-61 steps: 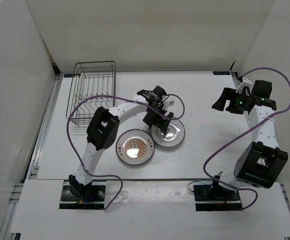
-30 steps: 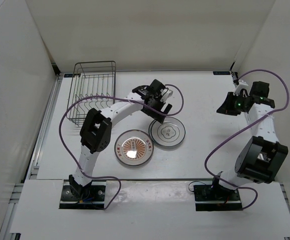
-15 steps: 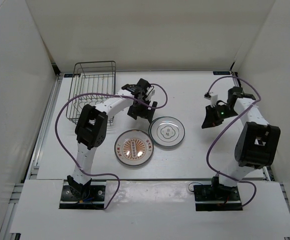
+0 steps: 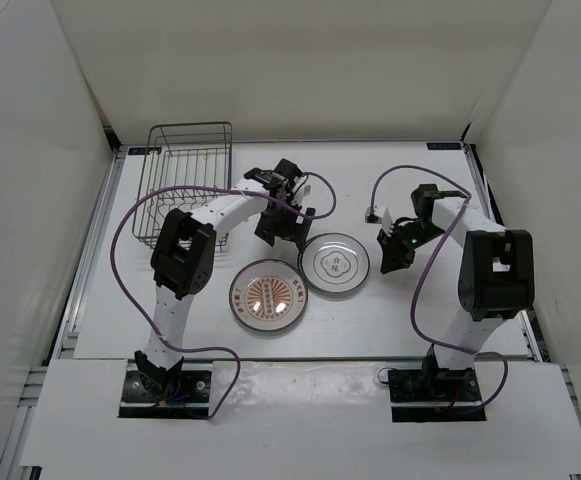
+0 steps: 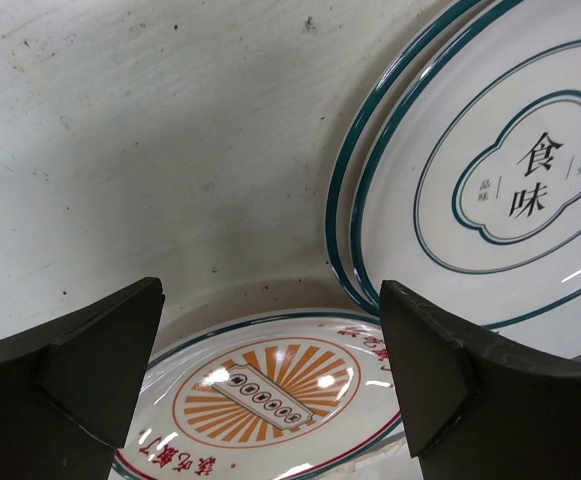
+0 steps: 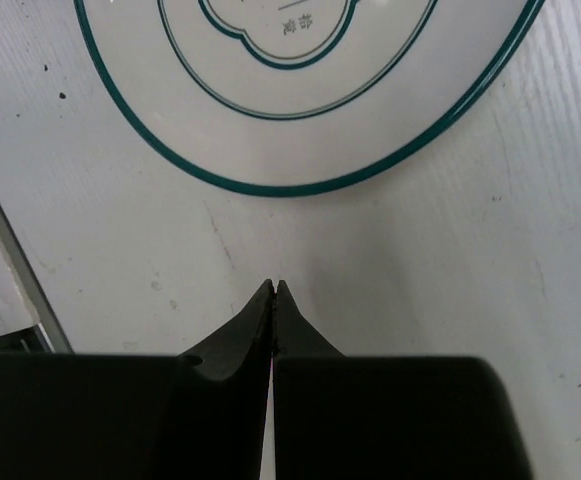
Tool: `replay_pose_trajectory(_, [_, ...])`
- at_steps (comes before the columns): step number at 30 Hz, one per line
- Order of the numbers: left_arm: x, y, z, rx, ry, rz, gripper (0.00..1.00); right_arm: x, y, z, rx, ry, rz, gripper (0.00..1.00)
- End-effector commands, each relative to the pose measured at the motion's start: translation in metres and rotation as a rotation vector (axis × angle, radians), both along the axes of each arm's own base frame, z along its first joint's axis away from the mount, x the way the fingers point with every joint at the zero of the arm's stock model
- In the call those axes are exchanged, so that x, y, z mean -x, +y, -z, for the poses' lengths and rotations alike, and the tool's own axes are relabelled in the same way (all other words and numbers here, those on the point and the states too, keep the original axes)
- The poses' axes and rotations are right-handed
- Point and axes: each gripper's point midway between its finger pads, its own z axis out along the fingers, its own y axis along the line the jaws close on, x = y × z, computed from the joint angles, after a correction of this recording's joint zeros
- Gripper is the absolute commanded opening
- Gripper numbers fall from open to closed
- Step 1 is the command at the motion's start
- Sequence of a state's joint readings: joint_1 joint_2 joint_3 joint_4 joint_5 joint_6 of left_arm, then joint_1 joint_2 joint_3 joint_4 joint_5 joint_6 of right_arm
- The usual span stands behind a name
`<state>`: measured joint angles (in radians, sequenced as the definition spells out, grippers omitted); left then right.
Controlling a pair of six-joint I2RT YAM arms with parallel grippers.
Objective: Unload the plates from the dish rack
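Note:
The wire dish rack (image 4: pixel 184 182) stands at the back left with no plate showing in it. An orange sunburst plate (image 4: pixel 267 297) lies flat on the table, and two white plates (image 4: pixel 335 265) are stacked beside it to the right. My left gripper (image 4: pixel 281 228) hovers open just behind both, holding nothing. Its wrist view looks between the fingers (image 5: pixel 275 372) at the sunburst plate (image 5: pixel 260 400) and the double rim of the white plates (image 5: pixel 510 180). My right gripper (image 4: pixel 390 255) is shut and empty, its tips (image 6: pixel 274 290) just right of the white plates (image 6: pixel 300 90).
White walls close in the table on three sides. Purple cables (image 4: pixel 130 230) loop from both arms over the table. A metal rail (image 4: pixel 88 250) runs along the left edge. Both arm bases sit at the near edge.
My right arm has swung in from the far right to the white plates' right side. My left gripper has drawn back from above the white plates toward the rack and now rests.

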<state>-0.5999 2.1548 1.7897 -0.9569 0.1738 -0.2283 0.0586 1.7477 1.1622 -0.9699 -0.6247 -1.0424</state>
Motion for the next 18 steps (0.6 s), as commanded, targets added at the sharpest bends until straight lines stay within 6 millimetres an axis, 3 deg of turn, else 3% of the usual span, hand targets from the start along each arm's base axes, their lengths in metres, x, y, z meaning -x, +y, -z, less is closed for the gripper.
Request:
replay_pose_trajectory(1, [-0.004, 0.0, -0.03, 0.029, -0.05, 0.036, 1.0, -0.012, 0.008, 0.01, 0.0, -0.077, -0.071, 0.0])
replay_pose_trajectory(10, [-0.013, 0.037, -0.055, -0.017, -0.122, 0.005, 1.0, -0.013, 0.018, 0.017, 0.019, -0.16, -0.215, 0.0])
replay_pose_trajectory(18, [-0.013, 0.064, -0.069, -0.068, -0.167, -0.057, 1.0, -0.04, 0.044, 0.008, -0.056, -0.228, -0.19, 0.0])
